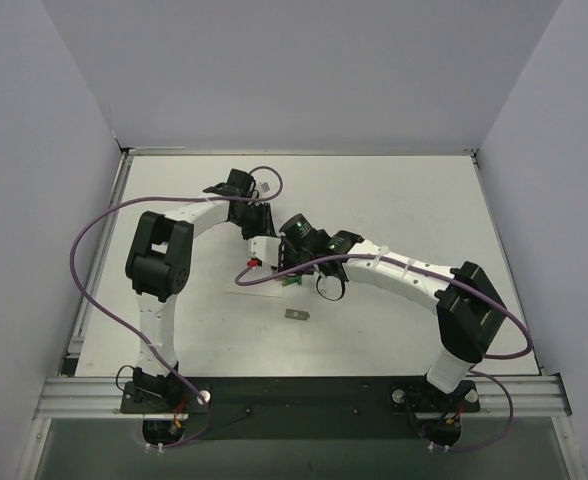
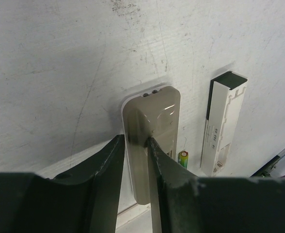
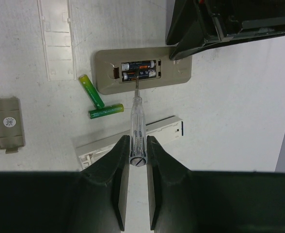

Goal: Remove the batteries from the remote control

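In the right wrist view the tan-grey remote control (image 3: 174, 76) lies on the table with its slot open; two dark cells (image 3: 138, 69) sit in it. Two green batteries (image 3: 91, 91) (image 3: 106, 111) lie loose beside it. My right gripper (image 3: 137, 140) is shut on a clear screwdriver (image 3: 136, 114) whose tip is at the cells in the slot. My left gripper (image 2: 135, 141) is slightly open at one end of the remote (image 2: 154, 111); one green battery (image 2: 183, 158) shows beside it. In the top view both grippers (image 1: 262, 252) (image 1: 290, 268) meet at the table's middle and hide the remote.
A small flat grey plate (image 3: 7, 122) (image 1: 296, 315) lies near the arms. A white bar-shaped device (image 3: 130, 138) (image 2: 223, 124) lies beside the remote. A narrow white strip (image 3: 55, 39) lies farther off. Grey walls enclose the table (image 1: 394, 200).
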Action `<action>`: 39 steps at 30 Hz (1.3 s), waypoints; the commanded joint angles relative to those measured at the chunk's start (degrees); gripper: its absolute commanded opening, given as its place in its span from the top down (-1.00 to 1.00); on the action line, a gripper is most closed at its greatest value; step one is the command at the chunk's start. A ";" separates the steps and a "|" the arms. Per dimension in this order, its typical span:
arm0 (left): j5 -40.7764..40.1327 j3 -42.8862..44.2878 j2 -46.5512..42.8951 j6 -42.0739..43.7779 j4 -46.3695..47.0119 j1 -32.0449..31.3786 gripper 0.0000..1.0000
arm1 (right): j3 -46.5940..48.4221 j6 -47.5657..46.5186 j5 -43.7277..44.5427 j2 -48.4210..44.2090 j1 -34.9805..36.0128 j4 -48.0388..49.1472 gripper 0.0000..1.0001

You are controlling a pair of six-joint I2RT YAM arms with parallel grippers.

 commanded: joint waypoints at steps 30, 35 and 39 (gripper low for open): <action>-1.43 -0.43 2.00 0.07 -2.69 -0.52 0.37 | -19.81 13.53 -12.50 -5.19 -9.03 21.57 1.00; -1.26 -0.34 2.26 -0.01 -2.69 -0.51 0.37 | -21.39 14.59 -14.09 -6.16 -10.35 23.15 1.00; -1.17 0.01 2.61 -0.02 -2.78 -0.60 0.38 | -22.97 16.52 -16.55 -6.60 -12.46 25.61 1.00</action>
